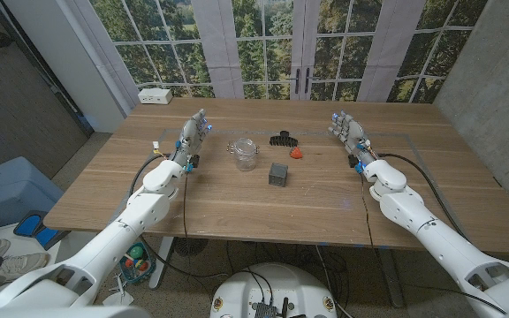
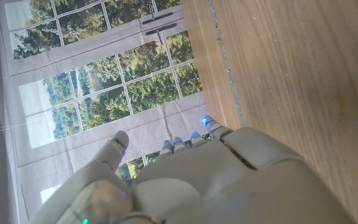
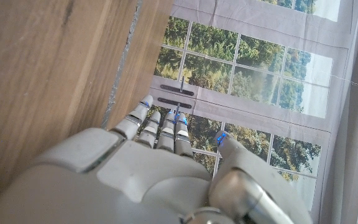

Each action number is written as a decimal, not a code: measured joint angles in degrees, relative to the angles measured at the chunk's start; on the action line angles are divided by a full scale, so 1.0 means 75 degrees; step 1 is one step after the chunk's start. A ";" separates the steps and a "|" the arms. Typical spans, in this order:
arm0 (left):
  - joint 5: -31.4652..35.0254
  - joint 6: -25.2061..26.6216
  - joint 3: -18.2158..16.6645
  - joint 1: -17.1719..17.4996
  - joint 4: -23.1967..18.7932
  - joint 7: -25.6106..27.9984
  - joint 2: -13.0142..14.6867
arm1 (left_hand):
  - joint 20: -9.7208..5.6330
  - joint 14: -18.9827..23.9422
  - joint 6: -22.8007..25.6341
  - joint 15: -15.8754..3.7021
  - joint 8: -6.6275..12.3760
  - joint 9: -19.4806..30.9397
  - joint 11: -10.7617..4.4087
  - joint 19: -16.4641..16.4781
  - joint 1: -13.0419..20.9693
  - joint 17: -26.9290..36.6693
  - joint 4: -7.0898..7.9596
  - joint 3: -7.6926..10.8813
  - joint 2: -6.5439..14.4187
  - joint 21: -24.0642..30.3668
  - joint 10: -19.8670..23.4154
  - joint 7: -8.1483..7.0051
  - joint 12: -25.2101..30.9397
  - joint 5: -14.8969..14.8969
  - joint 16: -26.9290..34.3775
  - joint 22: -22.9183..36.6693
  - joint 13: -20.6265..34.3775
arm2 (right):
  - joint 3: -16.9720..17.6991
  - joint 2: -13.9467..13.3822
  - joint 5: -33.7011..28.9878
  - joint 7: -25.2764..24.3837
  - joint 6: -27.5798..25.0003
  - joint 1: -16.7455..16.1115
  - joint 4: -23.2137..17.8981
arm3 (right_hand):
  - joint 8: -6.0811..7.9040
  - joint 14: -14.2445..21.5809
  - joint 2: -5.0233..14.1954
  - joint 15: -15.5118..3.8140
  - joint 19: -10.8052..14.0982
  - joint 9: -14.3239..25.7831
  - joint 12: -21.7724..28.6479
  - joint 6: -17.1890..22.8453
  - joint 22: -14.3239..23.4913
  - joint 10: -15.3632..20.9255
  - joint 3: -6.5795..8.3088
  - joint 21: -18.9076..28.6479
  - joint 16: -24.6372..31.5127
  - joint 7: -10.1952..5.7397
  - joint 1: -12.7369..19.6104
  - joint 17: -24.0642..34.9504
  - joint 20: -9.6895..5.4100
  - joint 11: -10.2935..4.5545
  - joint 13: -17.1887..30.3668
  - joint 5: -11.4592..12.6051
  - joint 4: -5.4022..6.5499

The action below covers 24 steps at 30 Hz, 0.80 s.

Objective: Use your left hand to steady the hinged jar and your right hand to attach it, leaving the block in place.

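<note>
Head view: the hinged jar (image 1: 246, 153) stands mid-desk (image 1: 237, 208), just inward of the left hand (image 1: 193, 134), so that hand's clearly nearer; the right hand (image 1: 348, 134) is well apart across the block (image 1: 278, 174). Both hands are released, grasping nothing.

Left wrist view: left hand (image 2: 185, 180) with fingers straight, touching nothing.

Right wrist view: right hand (image 3: 148, 174), same deal.

Both arms reach up from the frame's bottom corners, left hand (image 1: 194, 129) and right hand (image 1: 346, 129) empty, fingers (image 3: 143, 118) extended.
</note>
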 measured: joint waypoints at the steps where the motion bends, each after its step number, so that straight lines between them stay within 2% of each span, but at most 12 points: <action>1: 0.0063 0.0005 0.0008 0.0022 -0.0057 0.0102 0.0005 | 0.0000 0.0000 0.0000 0.0000 0.0000 0.0000 0.0000 0.0000 0.0000 0.0000 -0.0001 0.0003 0.0000 0.0000 0.0000 0.0000 0.0000 0.0000 0.0000 0.0001 0.0000 | -0.0021 0.0026 -0.0066 -0.0062 0.0054 -0.0049 0.0004 | 0.0000 0.0000 0.0000 0.0000 0.0000 0.0000 0.0000 0.0000 0.0000 0.0000 0.0035 0.0000 0.0000 0.0000 0.0000 -0.0007 0.0000 0.0000 0.0000 0.0000 -0.0035; 5: 0.0131 0.0030 0.0031 0.0055 -0.0152 0.0202 0.0009 | 0.0000 0.0000 0.0000 0.0000 0.0000 0.0000 0.0000 0.0000 0.0000 0.0000 -0.0004 0.0006 0.0000 0.0000 0.0000 0.0000 0.0000 0.0000 0.0000 0.0002 0.0001 | -0.0063 0.0032 -0.0338 -0.0317 0.0221 -0.0149 -0.0047 | 0.0000 0.0062 0.0091 0.0003 0.0000 0.0000 0.0029 0.0042 0.0000 0.0027 0.0160 0.0000 0.0000 -0.0042 0.0091 -0.0055 0.0000 -0.0027 0.0000 0.0000 -0.0160; 11: 0.0223 0.0091 0.0079 0.0107 -0.0284 0.0329 0.0006 | 0.0000 0.0001 0.0001 0.0000 0.0029 -0.0001 0.0000 0.0000 0.0000 -0.0001 -0.0028 0.0029 0.0000 0.0000 0.0001 0.0000 0.0000 0.0000 0.0000 0.0001 0.0000 | -0.0132 0.0033 -0.0906 -0.0812 0.0505 -0.0276 -0.0123 | 0.0000 0.0163 0.0044 -0.0001 0.0056 -0.0001 0.0060 0.0085 0.0000 0.0095 0.0299 0.0000 0.0000 -0.0085 0.0283 -0.0105 -0.0002 -0.0039 0.0000 0.0000 -0.0300; 13: 0.0247 0.0112 0.0086 0.0124 -0.0316 0.0366 0.0006 | 0.0000 0.0001 0.0006 -0.0001 0.0029 -0.0001 0.0000 0.0000 0.0000 -0.0012 -0.0032 0.0025 0.0000 0.0003 0.0001 -0.0005 0.0000 0.0000 0.0000 0.0001 0.0000 | -0.0156 0.0033 -0.1052 -0.0943 0.0573 -0.0315 -0.0145 | 0.0000 0.0221 0.0147 0.0000 0.0072 -0.0001 0.0060 0.0166 -0.0001 0.0163 0.0397 0.0000 0.0040 -0.0107 0.0387 -0.0142 -0.0011 -0.0054 -0.0001 0.0000 -0.0397; 16: 0.0284 0.0132 0.0094 0.0163 -0.0389 0.0432 0.0014 | 0.0012 0.0001 0.0030 0.0000 0.0029 -0.0001 0.0000 0.0017 0.0000 -0.0022 -0.0076 0.0031 0.0000 0.0028 0.0001 -0.0028 0.0000 0.0000 0.0000 0.0001 0.0000 | -0.0189 0.0033 -0.1410 -0.1250 0.0686 -0.0359 -0.0189 | 0.0060 0.0384 0.0165 0.0002 0.0209 -0.0001 0.0109 0.0260 -0.0001 0.0287 0.0557 0.0000 0.0073 -0.0069 0.0561 -0.0192 0.0010 -0.0045 -0.0001 0.0000 -0.0562; 20: 0.0335 0.0161 0.0097 0.0203 -0.0451 0.0528 0.0030 | 0.0000 0.0001 0.0072 -0.0001 0.0058 -0.0001 -0.0043 0.0059 0.0000 -0.0021 -0.0113 0.0004 0.0000 0.0028 0.0044 -0.0071 0.0000 0.0000 0.0000 0.0001 -0.0001 | -0.0235 0.0033 -0.1728 -0.1513 0.0755 -0.0397 -0.0248 | 0.0060 0.0453 0.0230 -0.0018 0.0288 -0.0001 0.0116 0.0329 -0.0001 0.0366 0.0659 0.0000 0.0120 -0.0081 0.0636 -0.0232 -0.0012 -0.0094 -0.0001 0.0000 -0.0710; 24: 0.0372 0.0175 0.0099 0.0244 -0.0501 0.0608 0.0037 | 0.0042 0.0001 0.0089 0.0000 0.0058 -0.0001 -0.0043 0.0101 0.0000 -0.0021 -0.0145 0.0035 0.0000 0.0028 0.0044 -0.0087 0.0000 0.0000 0.0000 0.0001 -0.0001 | -0.0312 0.0015 -0.2089 -0.1757 0.0794 -0.0407 -0.0336 | 0.0060 0.0522 0.0164 0.0002 0.0341 -0.0001 0.0116 0.0342 0.0034 0.0410 0.0691 0.0000 0.0120 -0.0068 0.0706 -0.0250 -0.0014 -0.0054 -0.0001 0.0000 -0.0803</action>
